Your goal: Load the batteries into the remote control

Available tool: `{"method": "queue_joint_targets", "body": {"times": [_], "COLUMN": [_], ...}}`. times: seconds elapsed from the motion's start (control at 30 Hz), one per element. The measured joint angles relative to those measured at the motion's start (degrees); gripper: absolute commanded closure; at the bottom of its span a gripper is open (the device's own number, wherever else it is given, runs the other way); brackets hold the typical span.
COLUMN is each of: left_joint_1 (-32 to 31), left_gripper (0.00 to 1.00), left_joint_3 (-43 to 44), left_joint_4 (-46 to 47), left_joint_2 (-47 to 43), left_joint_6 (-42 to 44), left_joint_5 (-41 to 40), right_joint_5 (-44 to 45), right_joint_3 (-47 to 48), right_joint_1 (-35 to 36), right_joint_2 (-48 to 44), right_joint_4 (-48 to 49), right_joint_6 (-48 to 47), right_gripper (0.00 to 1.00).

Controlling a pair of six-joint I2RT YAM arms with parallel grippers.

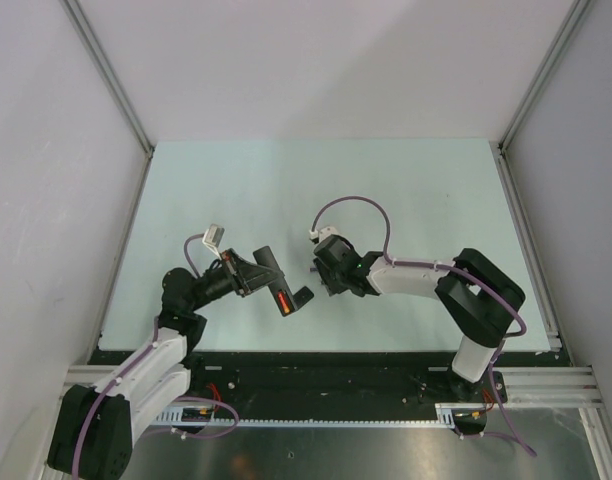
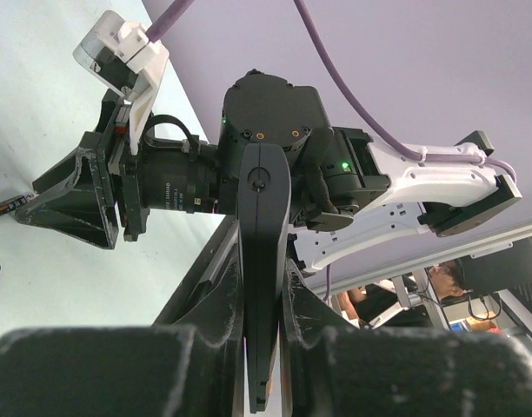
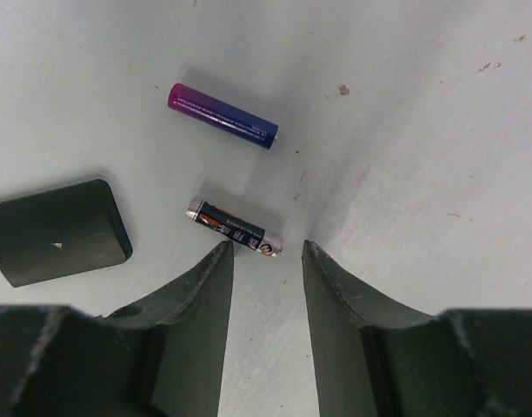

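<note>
Jaws of the right gripper (image 3: 266, 256) stand parted and empty, the small dark cylindrical battery (image 3: 234, 228) lying on the pale table (image 3: 405, 130) just ahead of their tips, long axis slanting across the gap, while the left gripper (image 1: 254, 274) clamps the slim black remote control bar (image 1: 276, 285) off to the left.

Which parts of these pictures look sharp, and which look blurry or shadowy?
Right wrist: blue-purple battery and dark battery sharp, casting soft shadows; near fingers softer. Left wrist: remote control dark against bright background, bottom edge blurred. Top external: even light, no glare.
</note>
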Motion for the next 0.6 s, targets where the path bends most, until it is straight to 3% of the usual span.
{"method": "queue_joint_targets", "body": {"times": [0.17, 0.6], "left_joint_1": [0.0, 0.0], "left_gripper": [1.00, 1.00], "left_joint_3": [0.0, 0.0], "left_joint_4": [0.0, -0.1], "left_joint_2": [0.0, -0.6], "left_joint_6": [0.0, 0.0], "left_joint_5": [0.0, 0.0], "right_joint_5": [-0.3, -0.3], "right_joint_3": [0.2, 0.7], "right_joint_1": [0.2, 0.2], "right_joint_2": [0.3, 0.8], "right_joint_4": [0.1, 0.5], "right_joint_6": [-0.1, 0.2], "right_gripper": [0.60, 0.49]}}
